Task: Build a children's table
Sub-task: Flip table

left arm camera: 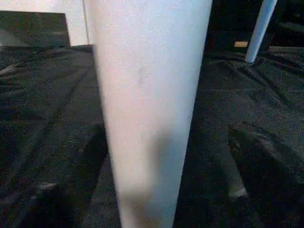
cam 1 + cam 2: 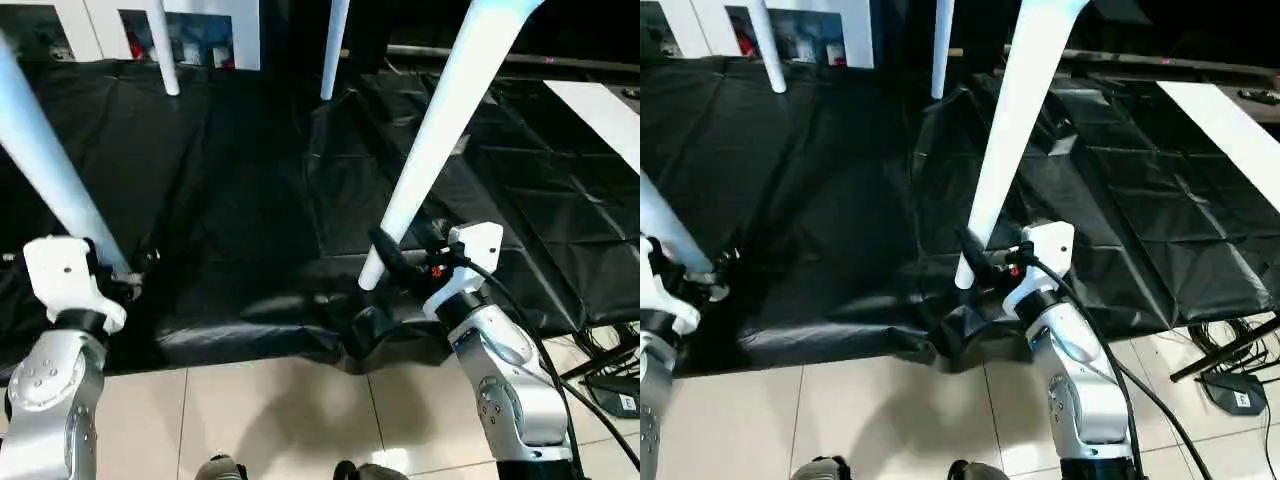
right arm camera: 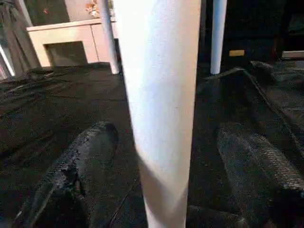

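The children's table stands on a black sheet [image 2: 250,200], and only its white tapered legs show. The near left leg [image 2: 45,170] comes down to my left gripper [image 2: 130,275]. The near right leg [image 2: 440,130] ends with its foot at my right gripper [image 2: 380,285]. Two far legs [image 2: 160,45] [image 2: 335,45] stand at the back. In the right wrist view the leg [image 3: 161,109] rises between the black fingers [image 3: 71,175], which stand clear of it on both sides. In the left wrist view the leg [image 1: 147,109] has dark blurred fingers [image 1: 259,161] set apart from it.
The black sheet's wrinkled front edge [image 2: 300,345] hangs above a pale tiled floor [image 2: 280,410]. Cables and a black box [image 2: 610,385] lie at the right. A white board [image 2: 600,110] lies on the sheet at the far right. White furniture [image 2: 215,25] stands behind.
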### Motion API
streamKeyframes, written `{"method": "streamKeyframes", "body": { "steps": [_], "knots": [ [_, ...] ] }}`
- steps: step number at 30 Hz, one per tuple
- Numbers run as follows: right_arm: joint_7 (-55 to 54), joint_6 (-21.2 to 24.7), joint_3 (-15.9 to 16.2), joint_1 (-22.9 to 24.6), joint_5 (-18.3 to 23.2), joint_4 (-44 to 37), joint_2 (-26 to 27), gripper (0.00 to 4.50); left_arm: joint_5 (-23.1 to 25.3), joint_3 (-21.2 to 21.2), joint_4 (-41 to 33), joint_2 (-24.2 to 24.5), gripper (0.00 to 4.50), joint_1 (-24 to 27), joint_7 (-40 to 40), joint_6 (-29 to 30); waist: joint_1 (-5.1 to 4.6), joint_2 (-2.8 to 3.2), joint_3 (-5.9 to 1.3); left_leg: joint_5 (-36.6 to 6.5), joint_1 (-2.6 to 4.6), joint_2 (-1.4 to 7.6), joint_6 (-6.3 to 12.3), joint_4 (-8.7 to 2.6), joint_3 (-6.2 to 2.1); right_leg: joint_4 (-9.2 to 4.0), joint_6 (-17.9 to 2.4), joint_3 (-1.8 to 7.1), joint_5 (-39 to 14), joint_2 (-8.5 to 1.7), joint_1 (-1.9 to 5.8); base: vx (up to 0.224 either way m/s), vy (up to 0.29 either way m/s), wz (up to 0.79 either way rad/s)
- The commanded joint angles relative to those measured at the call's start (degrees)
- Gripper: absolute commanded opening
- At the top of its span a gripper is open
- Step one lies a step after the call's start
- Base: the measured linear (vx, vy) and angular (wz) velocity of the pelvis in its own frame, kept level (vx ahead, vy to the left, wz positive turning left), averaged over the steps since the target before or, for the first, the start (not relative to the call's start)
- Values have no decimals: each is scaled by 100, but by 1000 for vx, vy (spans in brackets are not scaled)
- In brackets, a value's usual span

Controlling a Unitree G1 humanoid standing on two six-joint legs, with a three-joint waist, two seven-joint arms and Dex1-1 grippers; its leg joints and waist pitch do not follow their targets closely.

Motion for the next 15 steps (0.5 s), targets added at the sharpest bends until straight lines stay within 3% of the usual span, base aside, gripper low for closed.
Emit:
{"method": "streamKeyframes", "body": {
  "steps": [1, 6, 8, 9, 10, 11, 15],
  "knots": [
    [37, 31, -34, 78, 93, -195, -42, 399, -2, 93, -199, -58, 450, 104, 85, -54, 4, 164, -339, -2199, 166, 125, -158, -402, -21, -368, -560, 213, -1703, -291, 172, 0, 0, 0],
    [-43, 154, -10, 540, -29, -590, -192, 418, -360, 210, -650, -314, 450, 725, 5, -33, 18, 130, -323, -2417, 139, 128, -185, -417, -40, -440, -388, 209, -2277, -302, 164, 0, 0, 0],
    [-20, 174, -21, 639, -34, -628, -250, 418, -450, 144, -740, -316, 450, 831, -76, 80, 22, 134, -331, -2613, 168, 113, -195, -400, -46, -473, -310, 202, -2530, -288, 120, 0, 0, 0],
    [34, 181, -93, 827, 45, -703, -331, 418, -436, -102, -908, -243, 450, 993, -231, 149, 36, 144, -376, -2640, 189, 112, -192, -384, -50, -475, -296, 197, -2554, -289, 128, 0, 0, 0],
    [46, 180, -125, 907, 82, -740, -366, 418, -399, -220, -980, -205, 450, 1053, -285, 161, 47, 141, -351, -2697, 183, 124, -184, -394, -59, -495, -259, 199, -2605, -290, 111, 0, 0, 0],
    [34, 232, -190, 1002, 135, -752, -393, 418, -242, -292, -1034, -235, 450, 1071, -161, 148, 58, 167, -371, -2795, 194, 124, -196, -394, -66, -500, -246, 193, -2669, -285, 110, 0, 0, 0],
    [49, 230, -262, 1124, 152, -680, -466, 418, 156, -448, -1000, -235, 450, 978, 32, 85, 29, 154, -379, -2992, 188, 105, -238, -392, -101, -542, -133, 154, -2894, -283, 126, 0, 0, 0]
  ]
}}
